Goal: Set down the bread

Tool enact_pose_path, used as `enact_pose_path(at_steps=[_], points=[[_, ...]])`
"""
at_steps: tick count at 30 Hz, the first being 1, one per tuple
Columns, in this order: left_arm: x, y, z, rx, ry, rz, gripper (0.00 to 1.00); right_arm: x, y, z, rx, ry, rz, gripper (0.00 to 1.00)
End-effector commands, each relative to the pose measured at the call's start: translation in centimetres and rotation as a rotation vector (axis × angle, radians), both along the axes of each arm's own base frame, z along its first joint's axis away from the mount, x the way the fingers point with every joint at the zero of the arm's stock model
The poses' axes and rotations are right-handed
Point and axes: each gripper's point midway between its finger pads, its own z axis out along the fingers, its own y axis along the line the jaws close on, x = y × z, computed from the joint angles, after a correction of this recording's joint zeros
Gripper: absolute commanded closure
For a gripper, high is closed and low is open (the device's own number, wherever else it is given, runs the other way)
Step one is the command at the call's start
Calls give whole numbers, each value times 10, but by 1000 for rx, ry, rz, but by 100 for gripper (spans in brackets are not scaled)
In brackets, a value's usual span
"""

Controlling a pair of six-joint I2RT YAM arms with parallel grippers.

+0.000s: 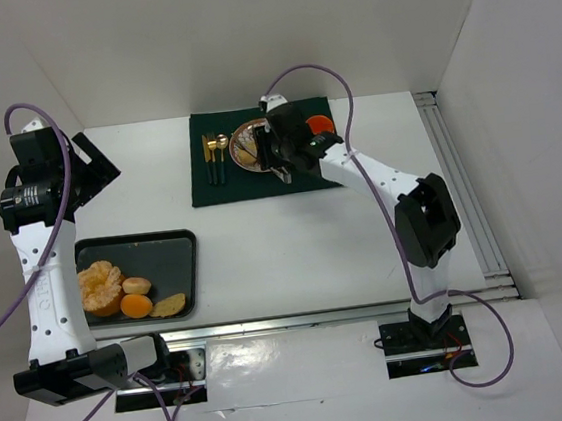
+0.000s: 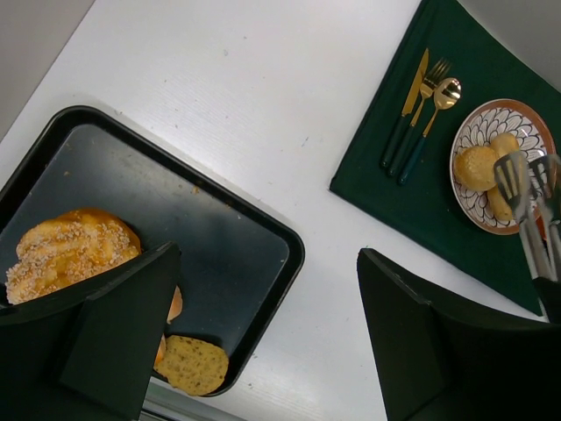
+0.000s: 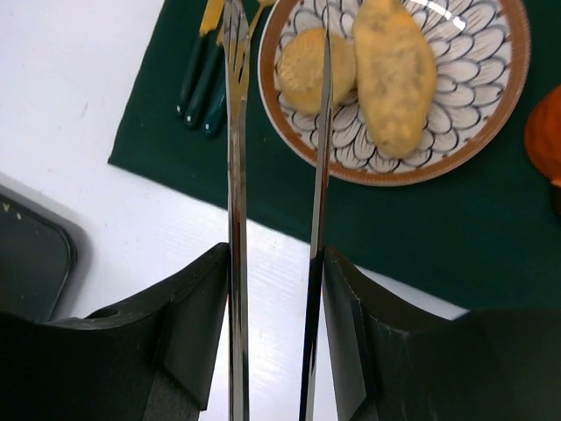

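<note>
The top camera looked down from high behind the near edge over the whole table [image 1: 264, 242]. The left wrist camera hung high, facing down on the tray [image 2: 202, 237] and plate [image 2: 517, 118]. The right wrist camera looked along the right claw [image 3: 279, 35], close above that plate, which all views shared.

Two white-shelled robot arms, the left arm [image 1: 46, 285] and the right arm [image 1: 373, 176], with boxy black joint housings and a looping purple cable [image 1: 322, 70] apiece (each bolted to a black base plate [image 1: 424, 341]). The left gripper [image 2: 267, 254] carries broad, matte-black wedge fingers [image 2: 114, 342]; the right gripper [image 3: 279, 53] has the same fingers and holds a pair of long, thin, mirror-bright steel tongs.
</note>
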Motion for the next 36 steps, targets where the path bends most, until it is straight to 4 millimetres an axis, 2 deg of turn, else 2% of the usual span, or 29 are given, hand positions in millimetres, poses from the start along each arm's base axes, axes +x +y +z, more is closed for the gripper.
enact_pose_path(at_steps=[1, 2, 3, 4, 5, 6, 7, 8, 9, 10, 11, 13, 14, 17, 19, 20, 24, 33, 34, 35, 36], points=[[0, -3, 11, 16, -40, -26, 5, -31, 25, 51, 106, -82, 96, 48], [0, -3, 11, 16, -40, -26, 5, -44, 33, 45, 113, -66, 138, 48], [0, -3, 11, 16, -40, -26, 5, -57, 36, 52, 121, -74, 176, 48], [0, -1, 16, 24, -50, -18, 5, -78, 50, 50, 128, -60, 234, 48], [-1, -1, 18, 24, -51, -18, 5, -101, 60, 39, 135, -24, 328, 48], [-1, -1, 18, 24, -51, -18, 5, -116, 67, 37, 128, -21, 396, 48], [-1, -1, 21, 26, -59, -18, 5, -142, 81, 34, 125, -7, 480, 48], [1, -1, 19, 24, -51, -18, 5, -160, 87, 34, 118, -3, 539, 48], [1, 1, 22, 31, -58, -11, 5, -183, 92, 24, 85, 22, 640, 48], [-1, 1, 20, 29, -49, -11, 5, -199, 97, 25, 76, 23, 697, 48], [-1, 1, 24, 31, -58, -11, 5, -225, 106, 22, 68, 39, 784, 48], [-1, 2, 24, 37, -57, -3, 5, -244, 106, 15, 1, 53, 855, 48], [-1, 2, 24, 37, -57, -3, 5, -258, 112, 6, -30, 77, 897, 48], [-1, 2, 24, 37, -57, -3, 5, -284, 116, -12, -112, 120, 984, 43], [-1, 2, 24, 37, -57, -3, 5, -295, 117, -19, -149, 137, 1023, 41], [-1, 2, 24, 37, -57, -3, 5, -300, 117, -30, -171, 166, 1032, 41], [-1, 2, 24, 37, -57, -3, 5, -309, 121, -35, -179, 173, 1062, 41], [-1, 4, 24, 42, -56, 4, 5, -296, 134, -46, -171, 154, 1007, 41], [-1, 4, 24, 42, -56, 4, 5, -296, 134, -52, -180, 166, 1007, 41], [-3, 3, 27, 44, -65, 4, 5, -295, 137, -47, -172, 156, 1007, 41], [-3, 3, 27, 44, -65, 4, 5, -295, 137, -53, -181, 167, 1007, 41]])
